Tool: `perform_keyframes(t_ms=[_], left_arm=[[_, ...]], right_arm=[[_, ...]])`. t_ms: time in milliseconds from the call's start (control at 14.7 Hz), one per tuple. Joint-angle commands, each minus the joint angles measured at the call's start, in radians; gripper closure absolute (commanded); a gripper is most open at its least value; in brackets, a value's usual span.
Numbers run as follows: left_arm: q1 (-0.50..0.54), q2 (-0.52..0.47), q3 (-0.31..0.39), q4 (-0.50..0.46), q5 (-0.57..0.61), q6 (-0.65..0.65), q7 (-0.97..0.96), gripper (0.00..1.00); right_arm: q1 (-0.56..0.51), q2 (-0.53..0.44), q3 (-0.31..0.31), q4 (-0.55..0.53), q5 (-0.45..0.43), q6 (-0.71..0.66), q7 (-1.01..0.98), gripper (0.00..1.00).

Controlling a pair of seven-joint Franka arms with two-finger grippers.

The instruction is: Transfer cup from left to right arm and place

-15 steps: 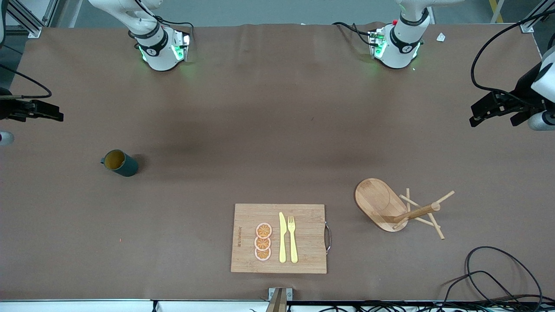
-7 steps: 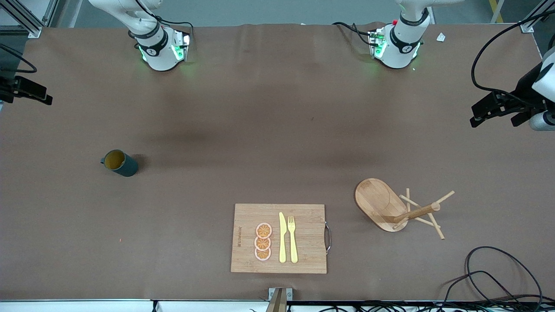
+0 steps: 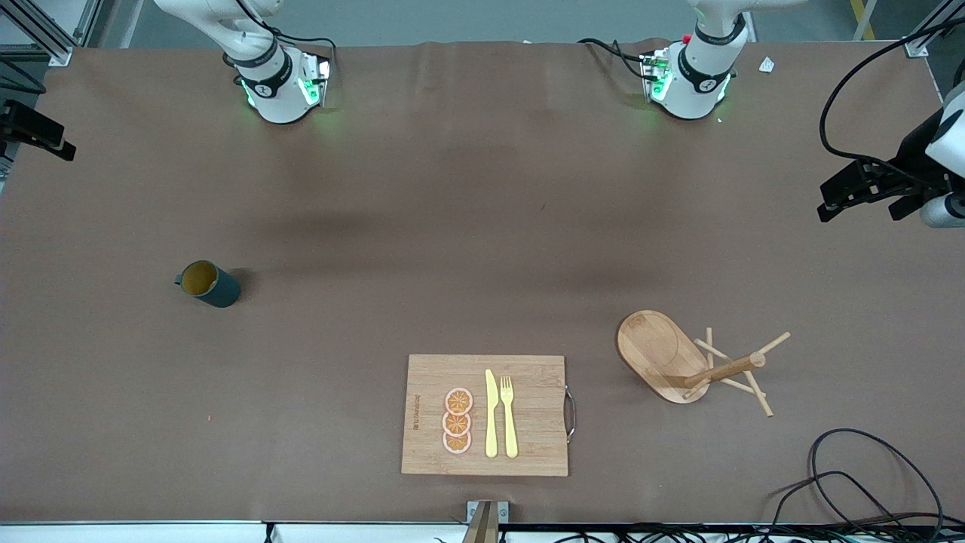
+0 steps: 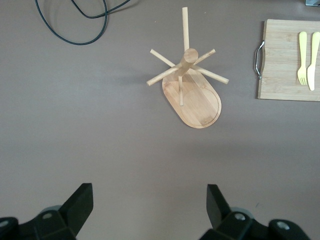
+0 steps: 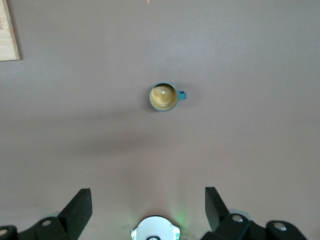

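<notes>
The cup [image 3: 207, 283], a dark teal mug with a yellow inside, stands upright on the brown table toward the right arm's end. Seen from above in the right wrist view, the cup [image 5: 164, 97] shows its handle at one side. My right gripper [image 3: 34, 132] hangs high over the table's edge at that end, well away from the cup, and its fingers [image 5: 80, 205] stand open and empty. My left gripper [image 3: 859, 202] hovers over the left arm's end of the table, fingers [image 4: 82, 202] also open with nothing between them.
A wooden board [image 3: 528, 377] with a yellow knife, a fork and orange slices lies near the front camera's edge. A wooden mug tree [image 3: 678, 358] stands beside it toward the left arm's end. Black cables [image 3: 867, 475] coil at that near corner.
My right gripper has drawn away from the cup toward the bases' side, along the table's edge. The left gripper and the cup have stayed put.
</notes>
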Motion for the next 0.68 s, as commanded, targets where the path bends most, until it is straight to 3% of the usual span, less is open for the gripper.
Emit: perform_keyframes(t_ms=[0,611], left_arm=[[0.004,0.005,-0.004,0.013,0.012,0.003,-0.004,0.00],[0.004,0.005,-0.004,0.013,0.012,0.003,-0.003,0.00]], right_arm=[[-0.011,-0.031,0.005,-0.042,0.038,0.020,0.014,0.00],[-0.008,-0.030,-0.002,-0.041,0.035,0.035,-0.027,0.00]])
